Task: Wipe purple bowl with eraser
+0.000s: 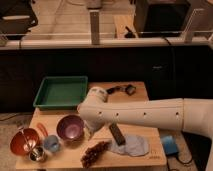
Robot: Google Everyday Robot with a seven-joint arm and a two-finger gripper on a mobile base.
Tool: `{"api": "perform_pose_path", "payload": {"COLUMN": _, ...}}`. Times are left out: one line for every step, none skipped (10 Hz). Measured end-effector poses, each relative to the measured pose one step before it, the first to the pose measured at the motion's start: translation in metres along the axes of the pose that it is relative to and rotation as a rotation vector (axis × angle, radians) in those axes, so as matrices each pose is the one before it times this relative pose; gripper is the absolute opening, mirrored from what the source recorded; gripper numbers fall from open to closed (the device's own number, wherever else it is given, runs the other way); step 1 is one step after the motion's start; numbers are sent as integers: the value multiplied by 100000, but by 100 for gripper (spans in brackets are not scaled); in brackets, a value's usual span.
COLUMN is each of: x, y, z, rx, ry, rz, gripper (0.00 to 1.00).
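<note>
As seen from above and in front, a wooden table point(50, 116) holds a spread of kitchen items, with a white robot arm point(150, 116) reaching across it from the right.

At the front left corner sits an orange-brown bowl point(24, 141) with a utensil leaning in it. A small metal cup point(36, 155) stands just in front of it, touching or nearly touching its rim. A green tray point(61, 92) fills the back left corner. Between the orange-brown bowl and the next bowl lies a slim orange object point(42, 130), with a small blue-grey cup point(51, 144) near the front edge.

The purple bowl point(70, 127) stands upright left of the table's centre, in front of the tray, and looks empty. A bunch of dark red grapes point(95, 153) lies at the front edge, just right of it.

The gripper point(91, 129) hangs from the arm's end near the table's centre, just beside the purple bowl's right rim. Whether it is gripping or released cannot be told.

The eraser point(117, 134), a small dark block, sits tilted just right of the gripper, at the left edge of a soft blue-grey cloth point(131, 146) that lies near the front edge. The eraser and gripper are not touching.

A black-handled tool point(120, 90) lies along the back edge. A blue block point(170, 145) shows by the right edge.
</note>
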Motion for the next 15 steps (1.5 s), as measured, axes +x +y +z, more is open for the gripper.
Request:
{"api": "perform_pose_path", "payload": {"x": -466, "y": 557, "z": 471, "rx": 284, "ry": -240, "rz": 2188, "gripper": 80}}
{"api": "perform_pose_path", "payload": {"x": -445, "y": 576, "z": 263, "rx": 291, "ry": 213, "rz": 2128, "gripper": 80}}
{"api": "perform_pose_path", "payload": {"x": -481, "y": 544, "z": 137, "rx": 243, "ry": 450, "rz": 2393, "gripper": 80}}
{"api": "perform_pose_path", "payload": {"x": -405, "y": 397, "z": 89, "rx": 240, "ry": 298, "rz": 1888, "gripper": 80}}
{"api": "perform_pose_path", "payload": {"x": -338, "y": 411, "z": 69, "rx": -24, "ry": 90, "rz": 1529, "gripper": 80}}
{"api": "perform_pose_path", "payload": {"x": -478, "y": 570, "z": 156, "rx": 168, "ry": 43, "rz": 2169, "gripper": 80}}
{"api": "perform_pose_path", "payload": {"x": -337, "y": 434, "z": 295, "rx": 7, "ry": -74, "rz": 1428, "gripper": 80}}
{"api": "perform_pose_path", "payload": {"x": -188, "y": 148, "z": 402, "rx": 158, "ry": -186, "rz": 775, "gripper": 80}}
{"api": "perform_pose_path", "payload": {"x": -146, "y": 390, "z": 481, "rx": -84, "ry": 93, "rz": 1065, "gripper": 80}}
{"api": "perform_pose_path", "payload": {"x": -141, "y": 403, "z": 399, "rx": 17, "ry": 43, "rz": 1267, "gripper": 80}}
{"api": "perform_pose_path", "payload": {"x": 2, "y": 491, "z": 354, "rx": -157, "ry": 250, "rz": 1635, "gripper": 80}}
{"api": "perform_pose_path", "payload": {"x": 190, "y": 354, "z": 349, "rx": -328, "ry": 209, "rz": 1188, "gripper": 80}}
{"api": "perform_pose_path", "payload": {"x": 365, "y": 371, "z": 582, "rx": -123, "ry": -67, "rz": 1143, "gripper": 80}}
{"api": "perform_pose_path", "payload": {"x": 488, "y": 366, "z": 670, "rx": 145, "ry": -274, "rz": 930, "gripper": 80}}
{"api": "perform_pose_path", "payload": {"x": 578, "y": 389, "z": 737, "rx": 117, "ry": -226, "rz": 799, "gripper": 80}}
